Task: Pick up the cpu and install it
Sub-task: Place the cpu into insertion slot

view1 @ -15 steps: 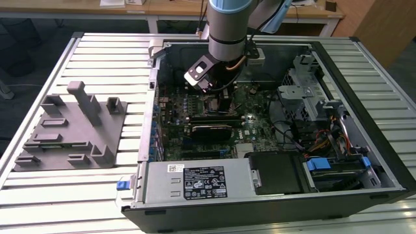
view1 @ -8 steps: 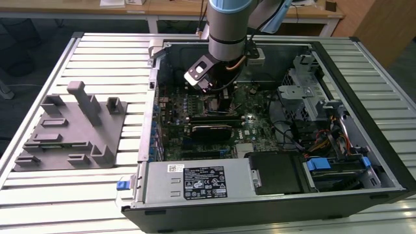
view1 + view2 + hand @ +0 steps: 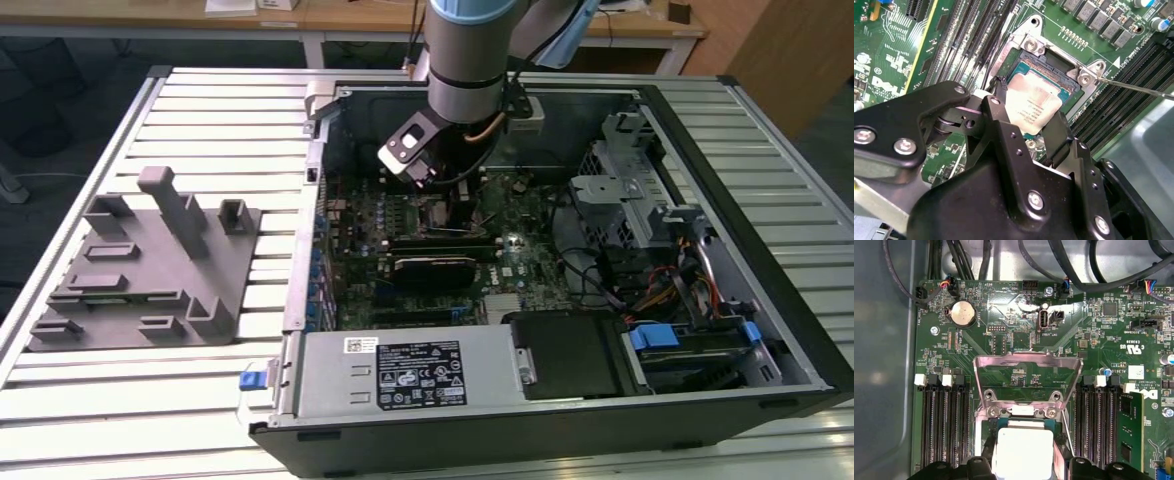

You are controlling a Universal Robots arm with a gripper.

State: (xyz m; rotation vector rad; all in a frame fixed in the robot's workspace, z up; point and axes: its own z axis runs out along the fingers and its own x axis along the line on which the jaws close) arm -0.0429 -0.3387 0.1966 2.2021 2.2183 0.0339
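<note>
I am watching the gripper [image 3: 1029, 120] pinching narrow on the cpu [image 3: 1035, 97], with its 2 black fingers [image 3: 1058, 137] pressing on opposite edges of the chip. In both wrist views the cpu is hanging just above the open socket [image 3: 1051, 62] on the green motherboard [image 3: 1004, 315]. It is sitting slightly tilted against the socket frame, and the metal load plate [image 3: 1026, 372] is standing swung back out of the way. I cannot tell whether a corner is touching the socket.

I am judging the chip to be very light, thin and stiff, with a smooth metal lid offering little friction. That is making the edge hold look right to me, since it is keeping the pads off the underside. I am treating that underside as fragile, along with the socket contacts beneath it.

In the exterior view the arm [image 3: 467, 60] is reaching down into the computer case [image 3: 534, 440].
</note>
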